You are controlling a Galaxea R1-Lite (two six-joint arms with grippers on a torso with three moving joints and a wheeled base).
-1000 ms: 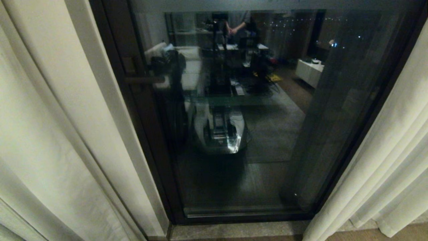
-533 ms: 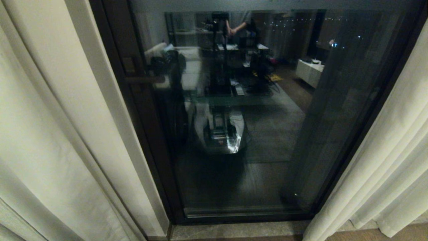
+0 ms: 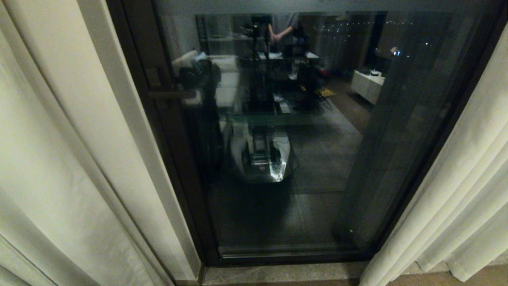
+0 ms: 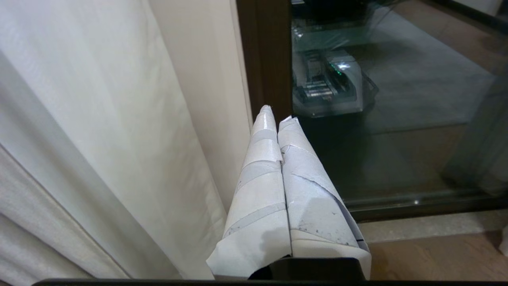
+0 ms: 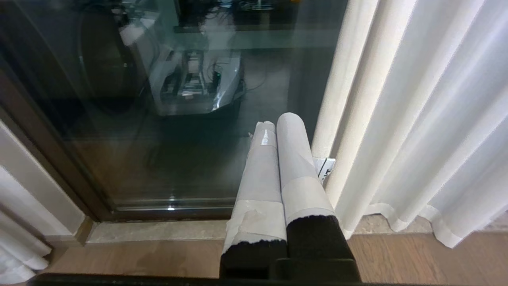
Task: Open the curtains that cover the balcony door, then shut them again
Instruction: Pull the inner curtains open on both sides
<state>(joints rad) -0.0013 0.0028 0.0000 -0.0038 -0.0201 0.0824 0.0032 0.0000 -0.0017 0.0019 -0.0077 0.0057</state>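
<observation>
While both pinched empty, left gripper [image 4: 276, 113] and right gripper [image 5: 278, 119] flank parted curtains [image 3: 59, 139].

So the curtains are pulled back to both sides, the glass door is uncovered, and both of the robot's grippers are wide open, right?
Not quite. The curtains do hang at both sides with the balcony door uncovered, but the grippers are shut, not open. The left wrist view shows the left gripper with its taped fingers pressed together, and the right wrist view shows the same of the right gripper.

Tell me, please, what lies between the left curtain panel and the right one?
In the head view, the balcony door stands uncovered between the left curtain panel and the right curtain panel: dark glass and its lever handle.
</observation>
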